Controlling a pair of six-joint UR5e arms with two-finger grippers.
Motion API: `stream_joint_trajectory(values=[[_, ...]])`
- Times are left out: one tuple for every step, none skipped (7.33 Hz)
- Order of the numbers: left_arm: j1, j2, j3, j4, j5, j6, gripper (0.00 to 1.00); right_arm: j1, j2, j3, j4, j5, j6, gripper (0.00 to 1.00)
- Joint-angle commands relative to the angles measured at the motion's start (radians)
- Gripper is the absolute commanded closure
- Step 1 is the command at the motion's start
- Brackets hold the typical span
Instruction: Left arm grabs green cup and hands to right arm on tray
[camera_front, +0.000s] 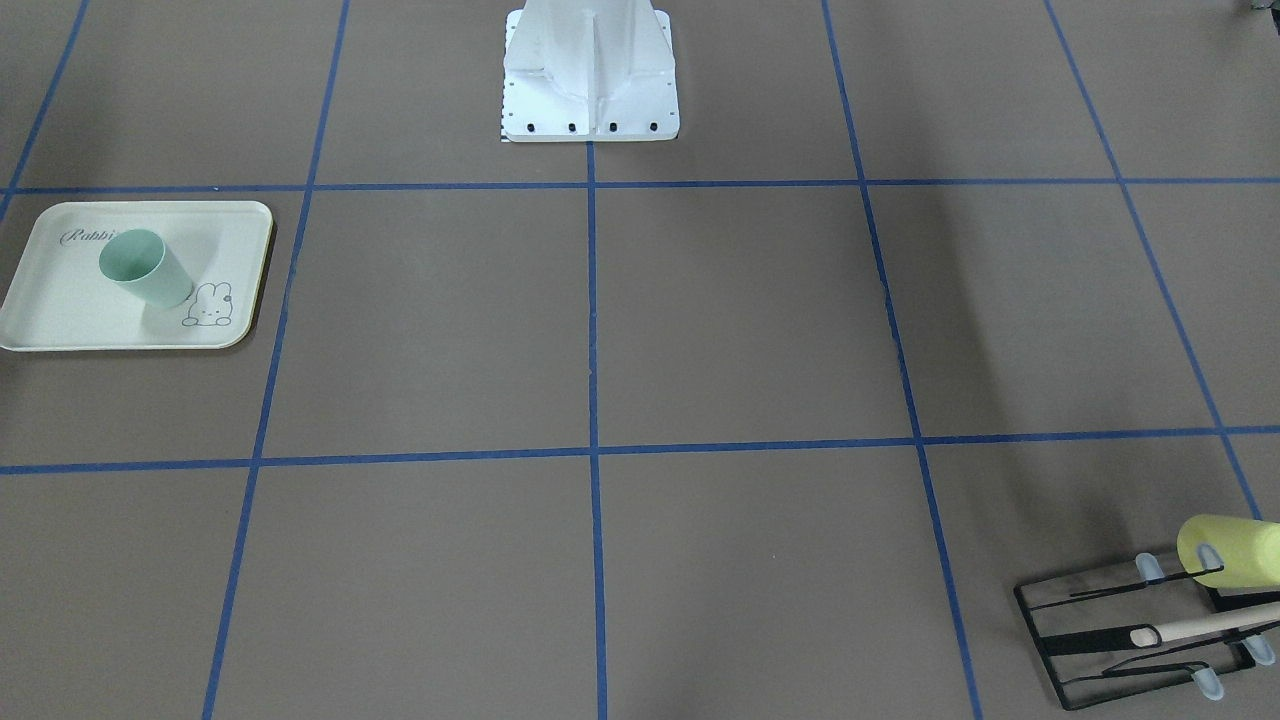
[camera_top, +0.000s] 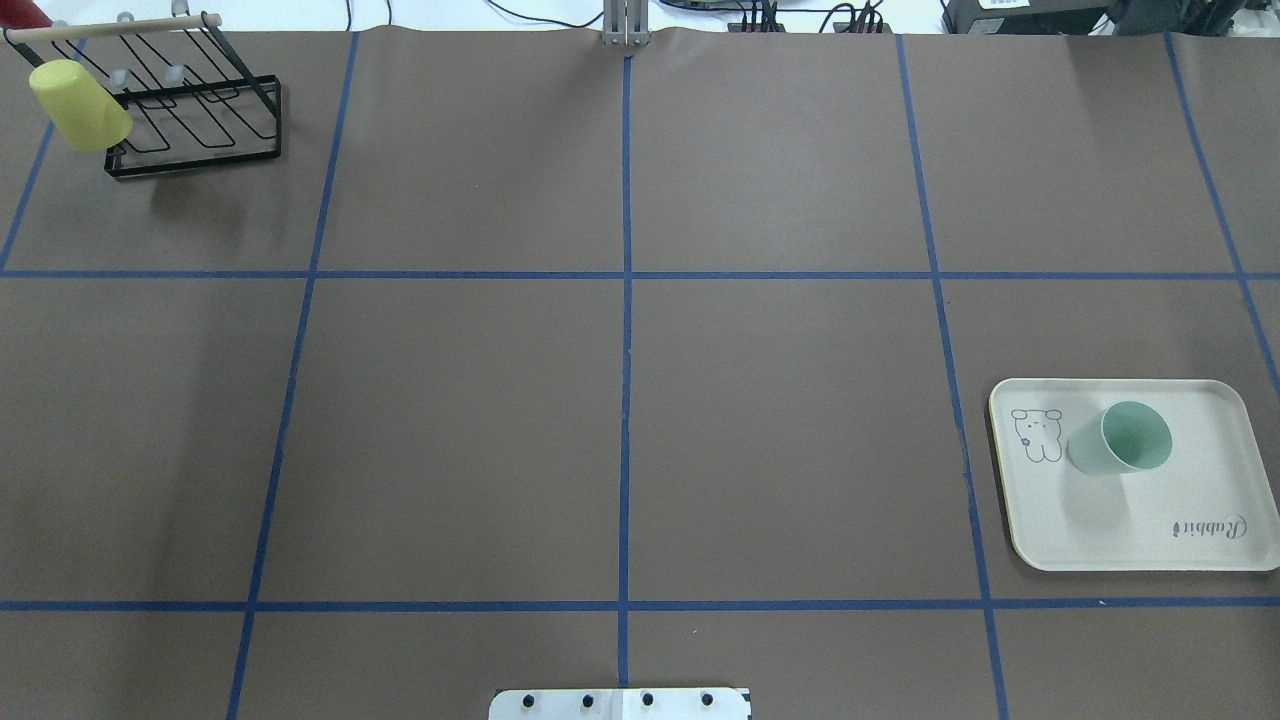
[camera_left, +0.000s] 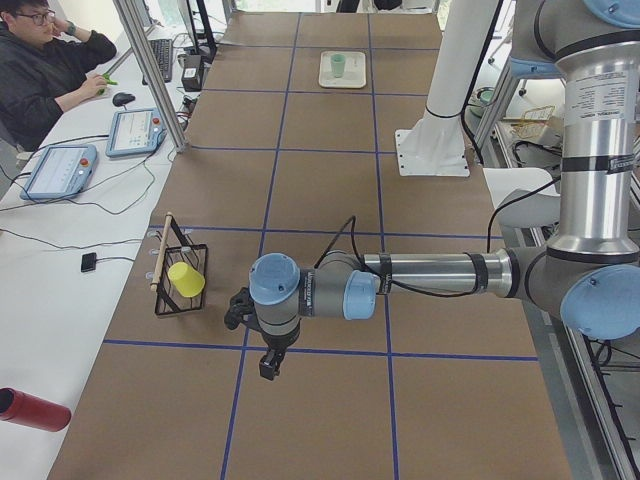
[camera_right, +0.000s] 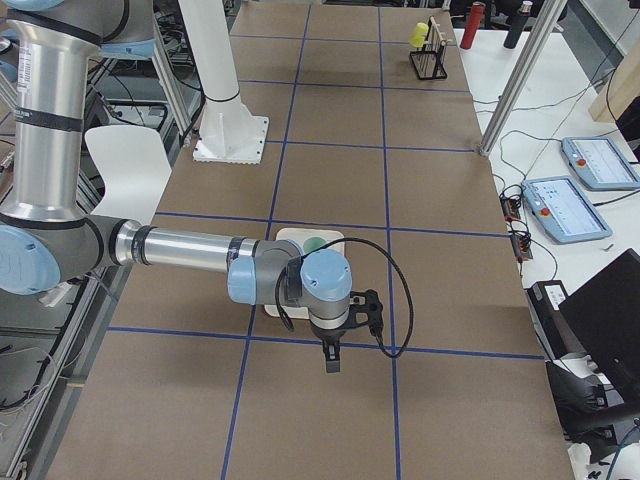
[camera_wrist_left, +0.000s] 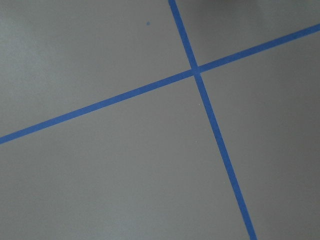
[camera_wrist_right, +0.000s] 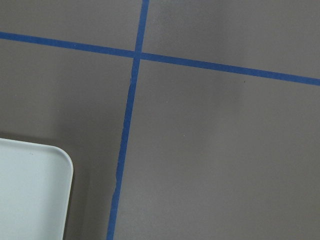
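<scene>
In the front-facing view, the green cup (camera_front: 148, 268) stands mouth up on the tray (camera_front: 60, 325), between its "Rabbit" script and its rabbit drawing and well inside the raised rim. Far from the tray, at the diagonally opposite corner, a black wire rack (camera_front: 1110, 640) carries a yellow cup (camera_front: 1230, 548). A broad stretch of brown table (camera_front: 740, 320) lies between them.

From overhead, one short edge of the tray runs just beside a blue tape line (camera_top: 965, 450) without touching it.

In the left view, the left arm (camera_left: 430, 275) reaches high over the table, well apart from the tray. The left gripper (camera_left: 268, 368) points down above the paper, and I cannot tell how its fingers stand.

In the right view, the right arm (camera_right: 185, 247) hangs its wrist over the tray and hides part of it. The right gripper (camera_right: 332, 362) points down just past the tray's edge, and its finger state cannot be told either.

The left wrist view shows only tape crossing on the table. The right wrist view catches one rounded corner of the tray, near a tape line.
</scene>
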Motion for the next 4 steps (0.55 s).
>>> stream_joint_trajectory(values=[[0.0, -0.021, -0.077, 0.156, 0.002, -0.011, 0.0, 0.001, 0.0, 0.0, 0.003, 0.0, 0.001, 0.0], [0.0, -0.029, -0.101, 0.201, 0.001, -0.057, 0.0, 0.001, 0.0, 0.0, 0.005, 0.0, 0.001, 0.0], [0.0, -0.027, -0.098, 0.203, 0.001, -0.121, 0.0, 0.001, 0.0, 0.0, 0.005, 0.0, 0.001, 0.0], [0.0, -0.023, -0.101, 0.203, -0.002, -0.145, 0.0, 0.001, 0.0, 0.0, 0.006, 0.0, 0.001, 0.0]])
